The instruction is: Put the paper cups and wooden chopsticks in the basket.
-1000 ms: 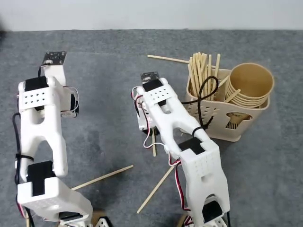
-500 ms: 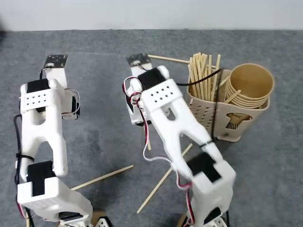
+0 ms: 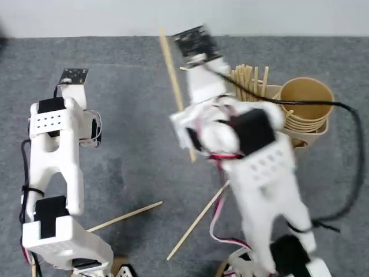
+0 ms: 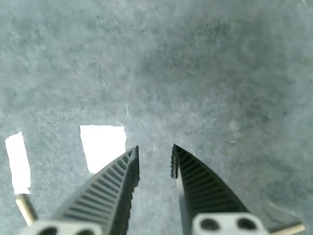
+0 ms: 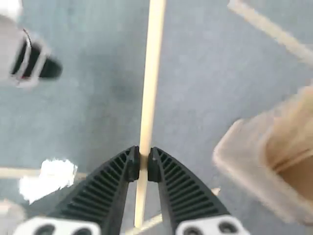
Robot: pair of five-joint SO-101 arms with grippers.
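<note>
1. The worktop (image 3: 132, 150) is mottled grey.
2. The left arm (image 3: 55, 156) and right arm (image 3: 265, 173) are white.
3. The left gripper (image 4: 154, 156) and right gripper (image 5: 142, 159) are black and ribbed.
4. The chopstick (image 5: 149, 88) is pale wood, the basket (image 5: 249, 161) beige, the paper cups (image 3: 305, 101) tan.

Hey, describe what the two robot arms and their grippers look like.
The left arm and right arm have white plastic shells with hole-dotted panels and black motor blocks. Black cables and red and white wires run along them. The left gripper and right gripper have black, ribbed, tapered fingers.
</note>
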